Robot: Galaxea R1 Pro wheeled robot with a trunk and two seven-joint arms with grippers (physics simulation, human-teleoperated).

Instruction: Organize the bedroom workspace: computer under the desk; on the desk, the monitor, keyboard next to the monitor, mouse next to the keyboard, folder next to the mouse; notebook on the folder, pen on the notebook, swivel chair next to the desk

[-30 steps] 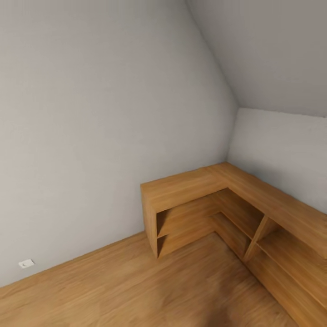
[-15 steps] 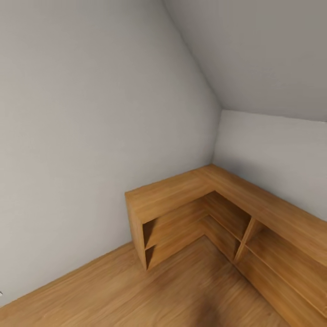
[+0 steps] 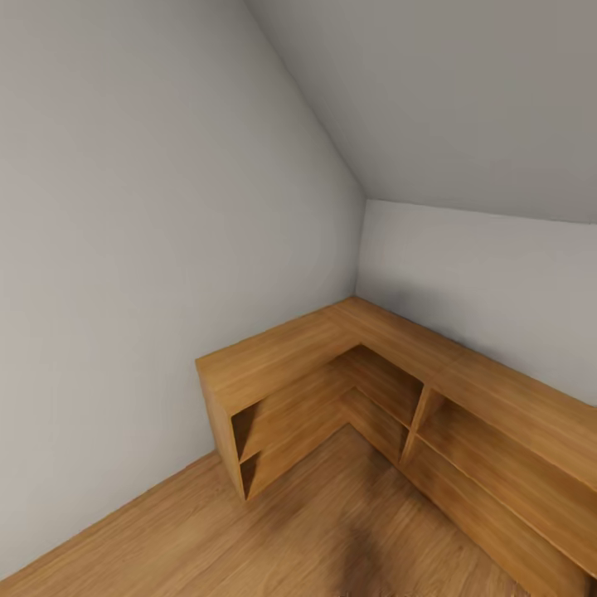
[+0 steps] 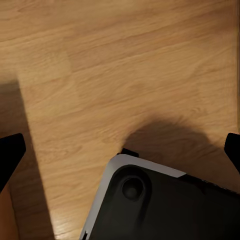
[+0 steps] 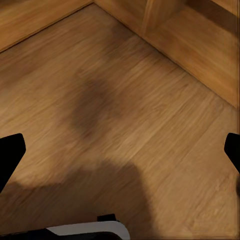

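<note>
Desk not before us; we face corner shelf [image 3: 332,365] under sloped wall [image 3: 149,207]. We carry left gripper [image 4: 120,150] and right gripper [image 5: 120,150] empty, jaws spread, pointing at floor [image 5: 125,95]: transit posture.

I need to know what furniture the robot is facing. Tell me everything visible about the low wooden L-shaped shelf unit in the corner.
The low L-shaped shelf unit looks like warm honey-toned wood with visible grain. It fits into the room's corner, its flat top running along both grey walls. Open compartments face the room, split by a horizontal shelf and upright dividers; nothing shows inside them. It stands upright on the wood floor, its backs against the walls.
</note>
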